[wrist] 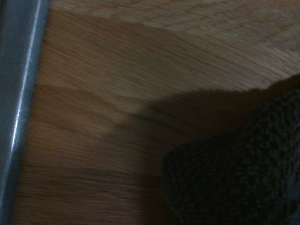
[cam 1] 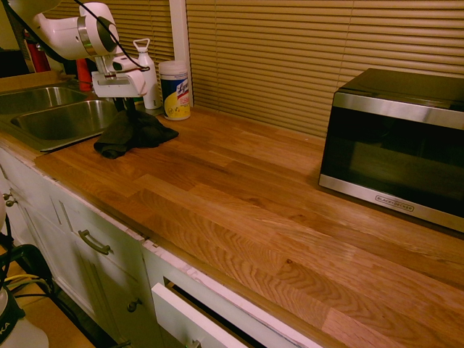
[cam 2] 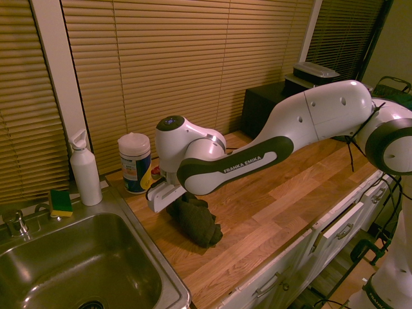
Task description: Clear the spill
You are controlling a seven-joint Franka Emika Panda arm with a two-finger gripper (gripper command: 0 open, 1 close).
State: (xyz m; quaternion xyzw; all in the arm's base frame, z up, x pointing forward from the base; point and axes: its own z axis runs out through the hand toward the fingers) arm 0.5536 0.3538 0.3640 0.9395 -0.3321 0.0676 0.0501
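My gripper (cam 1: 127, 106) is shut on the top of a dark cloth (cam 1: 132, 133), at the counter's end next to the sink. From the other side, the gripper (cam 2: 168, 203) points down and the cloth (cam 2: 197, 222) trails from it onto the wood. In the wrist view the cloth's knitted weave (wrist: 234, 178) fills one corner, beside bare wood and the sink's metal rim (wrist: 18, 108). The spill does not show in any view; if it is there, the cloth or the arm hides it.
A steel sink (cam 1: 22, 138) lies just beyond the cloth, with a green-yellow sponge (cam 2: 61, 203) at its back. A wipes canister (cam 1: 175, 89) and a white bottle (cam 2: 85, 170) stand by the blinds. A microwave (cam 1: 399, 145) sits far along the wooden counter (cam 1: 239, 203).
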